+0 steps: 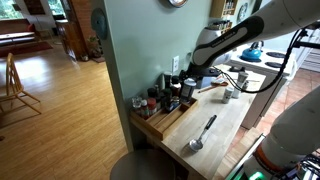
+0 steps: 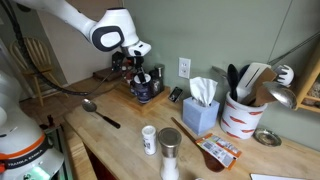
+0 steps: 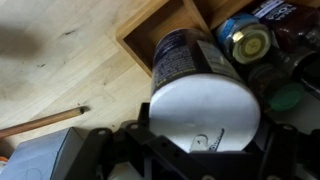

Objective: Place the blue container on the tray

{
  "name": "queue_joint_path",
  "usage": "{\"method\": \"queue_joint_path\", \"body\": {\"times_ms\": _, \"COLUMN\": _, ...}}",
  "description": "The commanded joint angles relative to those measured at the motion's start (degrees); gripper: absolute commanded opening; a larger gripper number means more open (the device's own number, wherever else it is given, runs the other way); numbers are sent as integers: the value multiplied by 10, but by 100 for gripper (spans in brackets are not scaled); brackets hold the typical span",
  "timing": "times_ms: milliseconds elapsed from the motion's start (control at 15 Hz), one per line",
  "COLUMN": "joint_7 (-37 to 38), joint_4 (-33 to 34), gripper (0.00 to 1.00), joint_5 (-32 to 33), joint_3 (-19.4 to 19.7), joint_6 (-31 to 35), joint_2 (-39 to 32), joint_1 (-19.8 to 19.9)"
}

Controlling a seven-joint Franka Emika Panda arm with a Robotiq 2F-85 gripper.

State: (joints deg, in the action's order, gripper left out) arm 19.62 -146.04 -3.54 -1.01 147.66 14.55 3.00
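Under the gripper [image 2: 141, 78]: blue container [image 3: 200, 100] stood directly below, white top facing up at the wrist camera, dark-labelled side showing past it.
Gripper state: jaws spread wide, one on each side of the white top; stopped against the container, so read as most likely holding.
Container vs tray: base looked to sit inside the corner of the tray [image 3: 128, 42], close to the low rim; couldn't tell if it touched the rim.
Beside the fingers: spice jars [image 3: 245, 40] packed near the container on the side away from the tray corner, the closest with a yellow-green lid.
Away from the gripper: spoon [image 1: 203, 133] lay on the counter [image 1: 228, 120], well apart, no concern.
Step judged: let-go and retreat, since the container seemed to be in the tray and the jaws still seemed to hold it.
Doing it well: open the jaws wide, rise straight up along the container's axis, no sideways drift or wrist twist until the fingertips were above the white top.
Risk: a finger dragging the top could tip the container over the rim or into the jars.
Check wanted: container upright in the tray once the gripper was clear.
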Motion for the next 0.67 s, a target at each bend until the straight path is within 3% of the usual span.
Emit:
{"method": "queue_joint_path", "body": {"times_ms": 0, "joint_7": 16, "joint_4": 10, "gripper": 66, "joint_5": 11, "joint_3": -9, "joint_6": 25, "joint_2": -12, "joint_1": 7}}
{"method": "queue_joint_path", "body": {"times_ms": 600, "joint_7": 122, "joint_4": 19, "gripper": 66, "joint_5": 115, "joint_3": -41, "joint_6": 26, "joint_2": -36, "joint_1": 24}}
